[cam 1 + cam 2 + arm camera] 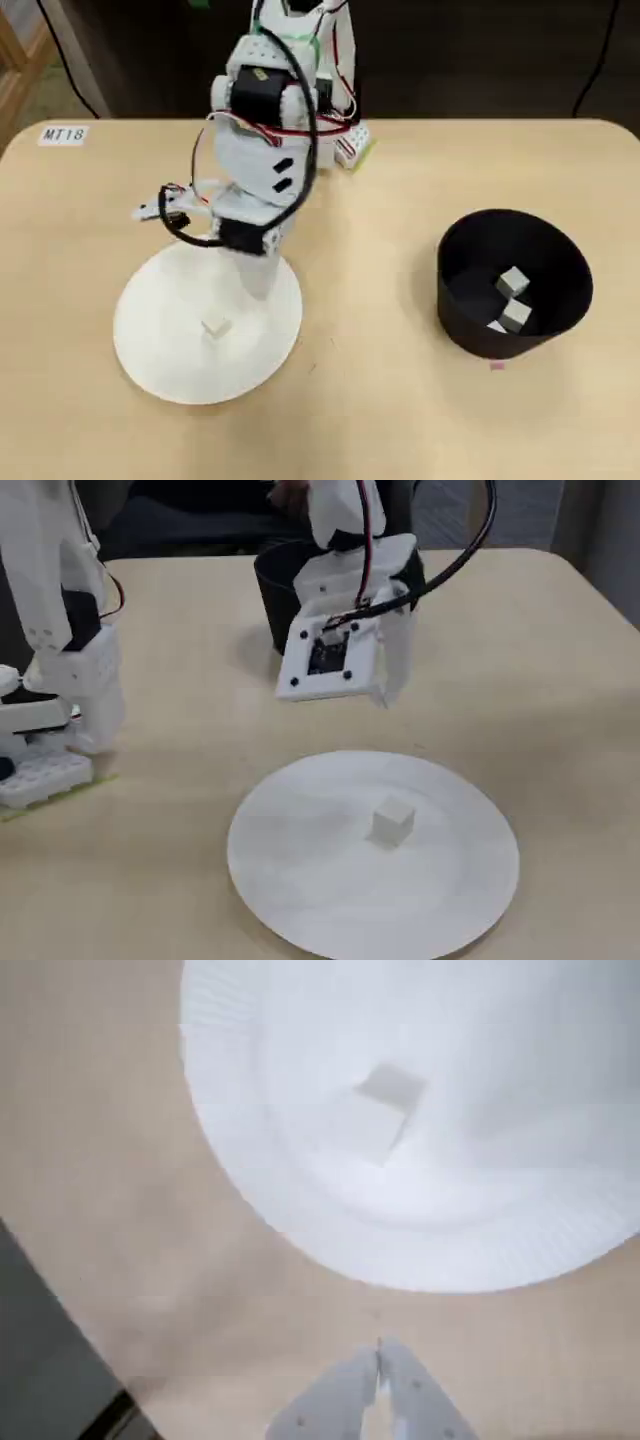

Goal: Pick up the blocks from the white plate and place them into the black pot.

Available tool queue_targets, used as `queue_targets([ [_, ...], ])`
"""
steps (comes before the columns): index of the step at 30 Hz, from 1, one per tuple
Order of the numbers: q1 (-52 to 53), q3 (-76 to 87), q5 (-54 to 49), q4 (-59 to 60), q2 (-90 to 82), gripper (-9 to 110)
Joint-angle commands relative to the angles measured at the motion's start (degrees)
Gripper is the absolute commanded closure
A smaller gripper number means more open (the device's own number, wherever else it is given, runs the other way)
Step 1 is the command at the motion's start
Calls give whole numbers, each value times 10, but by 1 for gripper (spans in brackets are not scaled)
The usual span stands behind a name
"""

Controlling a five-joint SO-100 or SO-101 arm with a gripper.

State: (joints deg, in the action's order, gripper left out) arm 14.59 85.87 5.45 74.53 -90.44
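Observation:
One small white block [215,328] lies near the middle of the white plate [160,345]. It also shows in the wrist view [386,1112] and in the fixed view [392,821]. The black pot [462,318] stands to the right in the overhead view and holds three blocks [514,299]. In the fixed view the pot [267,602] is mostly hidden behind the arm. My gripper [262,288] hangs above the plate's edge nearest the arm base, apart from the block. In the wrist view the gripper [379,1352] has its jaws together and empty. The plate also shows in the wrist view [500,1180] and the fixed view [300,880].
The arm's base [55,680] stands at the table's back edge on a white and green mount [351,147]. A label reading MT18 [63,134] is stuck at the back left corner. A small pink mark [497,366] lies in front of the pot.

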Motion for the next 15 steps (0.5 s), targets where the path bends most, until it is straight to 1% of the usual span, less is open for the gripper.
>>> queue_targets([
  [1,19,-29,13,18,18,104],
  [12,89,-29,7,-11,85,103],
  [14,94,-29,-8,-8,81,91],
  [15,95,-29,-11,-3,79,83],
])
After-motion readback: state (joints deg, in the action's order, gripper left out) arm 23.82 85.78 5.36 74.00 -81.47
